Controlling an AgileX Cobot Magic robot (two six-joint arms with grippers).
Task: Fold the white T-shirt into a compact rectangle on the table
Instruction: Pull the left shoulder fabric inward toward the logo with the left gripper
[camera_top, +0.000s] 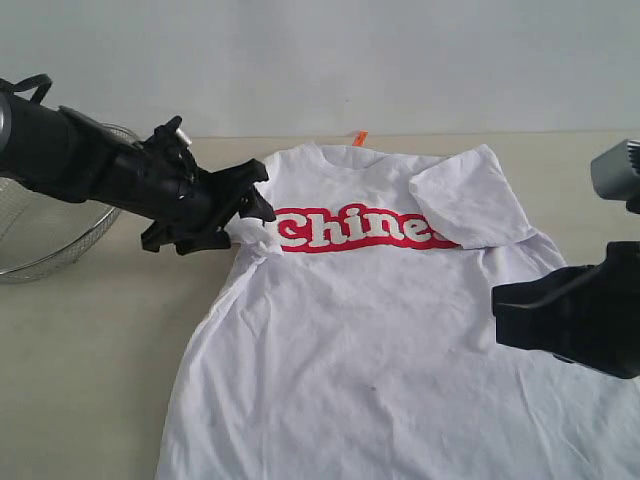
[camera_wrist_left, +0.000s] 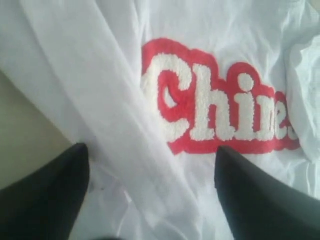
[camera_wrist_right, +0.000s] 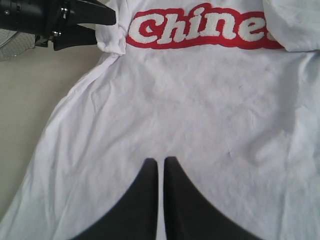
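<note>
The white T-shirt (camera_top: 380, 330) lies chest up on the table (camera_top: 90, 350), red lettering (camera_top: 350, 230) across it. The sleeve on the right (camera_top: 470, 200) is folded inward over the end of the lettering. My left gripper (camera_top: 262, 195) is down at the bunched sleeve on the left, open. In the left wrist view its fingers stand wide apart (camera_wrist_left: 150, 150) with a ridge of white cloth (camera_wrist_left: 145, 165) between them. My right gripper (camera_wrist_right: 160, 160) is shut, empty, and hovers over the shirt's lower right part (camera_top: 500, 305).
A wire mesh basket (camera_top: 50, 230) sits at the table's left edge, behind the left arm. An orange neck tag (camera_top: 360, 138) sticks out at the collar. Bare tabletop (camera_wrist_right: 30, 100) lies to the left of the shirt's hem.
</note>
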